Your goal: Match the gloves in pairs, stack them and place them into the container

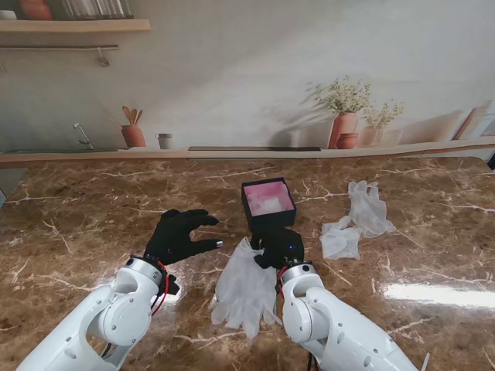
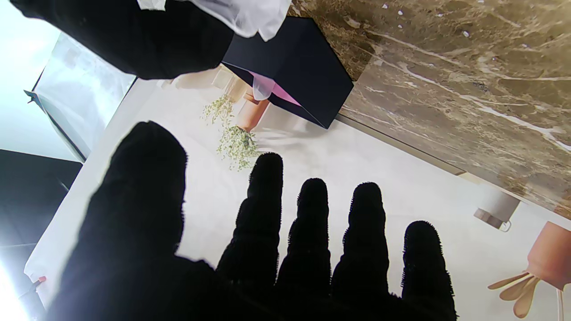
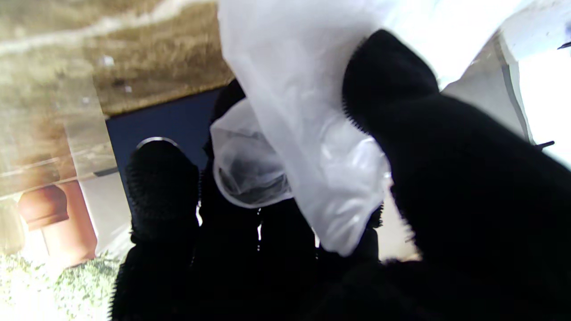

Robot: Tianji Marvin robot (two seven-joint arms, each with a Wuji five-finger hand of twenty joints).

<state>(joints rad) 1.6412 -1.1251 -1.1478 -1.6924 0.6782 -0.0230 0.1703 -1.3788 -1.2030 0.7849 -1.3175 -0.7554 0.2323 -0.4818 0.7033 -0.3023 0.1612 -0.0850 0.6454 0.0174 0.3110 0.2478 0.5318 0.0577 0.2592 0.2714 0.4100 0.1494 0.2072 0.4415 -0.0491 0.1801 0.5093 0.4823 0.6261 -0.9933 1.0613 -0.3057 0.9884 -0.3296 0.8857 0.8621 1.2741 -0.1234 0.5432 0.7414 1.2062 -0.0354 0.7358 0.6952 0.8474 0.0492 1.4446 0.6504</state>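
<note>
Marble counter is carrying the action: right hand [image 1: 280,247] is clamping the white gloves [image 1: 246,287], long axis trailing toward me, container [image 1: 267,204] sitting just beyond its fingers; left hand [image 1: 179,234] is hovering spread, holding nothing

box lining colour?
Pink inside the box, dark outside; best seen in the stand view.

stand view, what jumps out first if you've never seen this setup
The right hand is shut on a white glove that trails toward me over the brown marble table, just in front of the black box with its pink inside. The left hand is spread open left of it, and more white gloves lie crumpled to the right.
</note>
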